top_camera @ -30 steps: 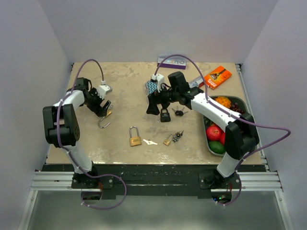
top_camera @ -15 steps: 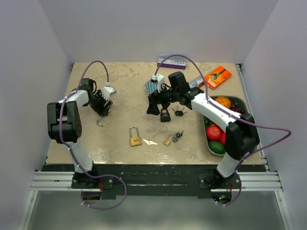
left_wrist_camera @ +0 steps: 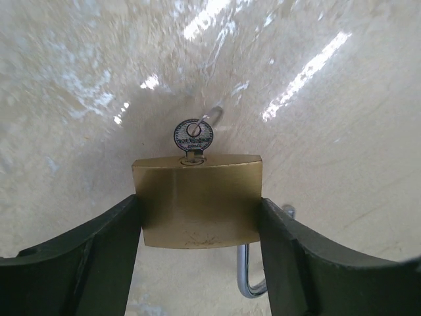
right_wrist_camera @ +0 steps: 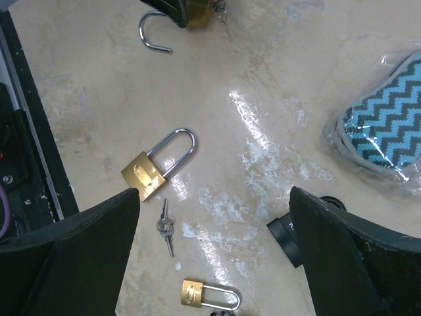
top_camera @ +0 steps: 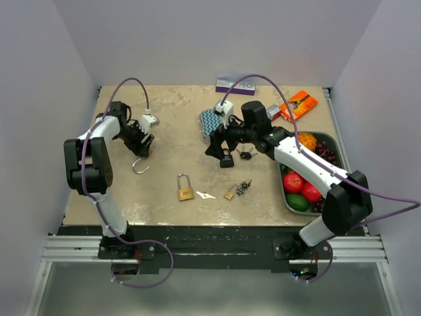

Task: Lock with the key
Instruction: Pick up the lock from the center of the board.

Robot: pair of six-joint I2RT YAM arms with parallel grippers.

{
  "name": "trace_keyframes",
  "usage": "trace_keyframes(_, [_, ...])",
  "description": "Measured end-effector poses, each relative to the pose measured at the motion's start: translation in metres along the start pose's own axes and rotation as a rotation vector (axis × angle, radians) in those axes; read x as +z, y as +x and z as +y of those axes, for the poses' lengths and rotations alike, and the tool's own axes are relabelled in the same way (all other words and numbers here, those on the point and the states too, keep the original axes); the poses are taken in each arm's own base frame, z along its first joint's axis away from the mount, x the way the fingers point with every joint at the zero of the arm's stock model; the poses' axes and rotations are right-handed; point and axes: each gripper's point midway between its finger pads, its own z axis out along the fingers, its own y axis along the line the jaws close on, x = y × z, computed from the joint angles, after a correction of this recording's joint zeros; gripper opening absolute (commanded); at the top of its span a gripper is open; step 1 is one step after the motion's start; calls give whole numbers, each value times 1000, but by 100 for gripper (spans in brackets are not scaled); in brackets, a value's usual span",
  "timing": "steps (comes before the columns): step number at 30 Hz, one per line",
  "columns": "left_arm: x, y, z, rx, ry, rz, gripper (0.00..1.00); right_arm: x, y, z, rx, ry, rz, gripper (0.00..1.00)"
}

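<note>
The left hand (left_wrist_camera: 197, 217) is clenched on a brass padlock (left_wrist_camera: 197, 197), with one finger pressed to each side of its body. A key (left_wrist_camera: 193, 136) sits in the keyhole on the far edge, and the open shackle (left_wrist_camera: 251, 280) juts from the near edge, over the left part of the surface (left_wrist_camera: 342, 145). The right hand (right_wrist_camera: 217, 257) is released, its fingers spread wide above the middle of the surface, grasping nothing. Below it lie a second brass padlock (right_wrist_camera: 154, 164) and loose keys (right_wrist_camera: 164, 230), just apart.

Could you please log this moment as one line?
left gripper: shut on brass padlock | key: inserted | shackle: open | right gripper: open, empty
</note>
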Motion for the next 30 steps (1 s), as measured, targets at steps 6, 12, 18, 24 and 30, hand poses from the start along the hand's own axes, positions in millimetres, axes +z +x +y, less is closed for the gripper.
trace_keyframes(6, [-25, -38, 0, 21, 42, -87, 0, -6, -9, 1, -57, 6, -56, 99])
trace_keyframes(12, [-38, -62, -30, 34, 148, -137, 0, -9, -17, 5, -176, -20, -107, 99])
trace_keyframes(18, [-56, -90, -105, 114, 280, -162, 0, -27, -28, 24, -429, -61, -177, 99])
trace_keyframes(24, [-89, -121, -193, 189, 451, -236, 0, -37, -21, 74, -744, -172, -210, 99])
trace_keyframes(30, [-104, -116, -258, 174, 599, -231, 0, -48, 17, 107, -895, -230, -223, 98])
